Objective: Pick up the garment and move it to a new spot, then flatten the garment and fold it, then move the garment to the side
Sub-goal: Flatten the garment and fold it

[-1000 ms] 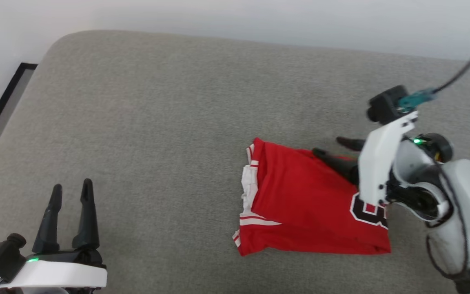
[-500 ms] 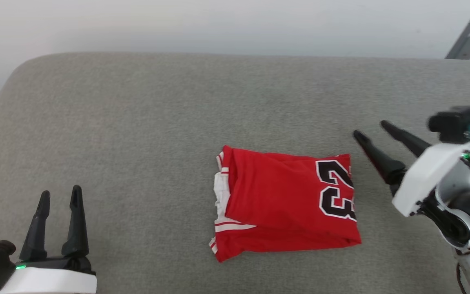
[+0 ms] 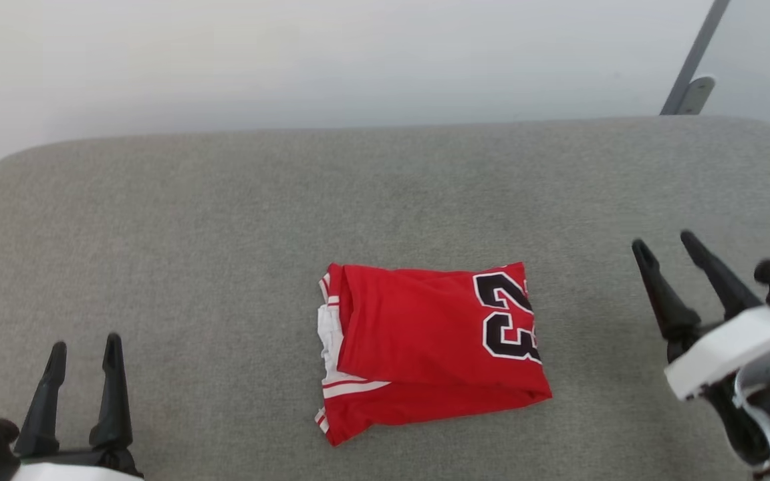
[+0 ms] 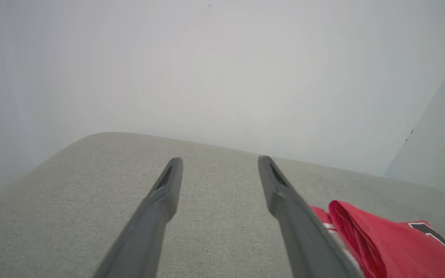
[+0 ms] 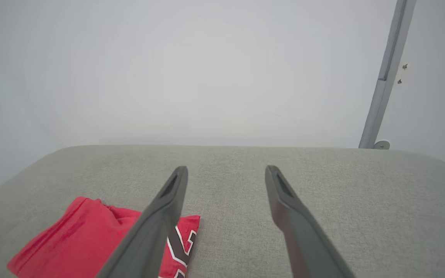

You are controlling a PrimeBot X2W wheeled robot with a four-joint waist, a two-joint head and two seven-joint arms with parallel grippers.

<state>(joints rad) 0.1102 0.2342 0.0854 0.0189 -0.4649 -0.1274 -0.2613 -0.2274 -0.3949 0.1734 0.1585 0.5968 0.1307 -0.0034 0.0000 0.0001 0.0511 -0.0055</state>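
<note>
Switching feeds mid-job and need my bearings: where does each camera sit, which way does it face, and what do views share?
Head view: on the head, looking down at the folded garment on the grey cushion; open left hand lower left, open right hand at right.
Left wrist view: on that wrist, facing along its fingers toward the wall; garment lower right.
Right wrist view: likewise; garment lower left.
Shared: all show garment and cushion.
</note>
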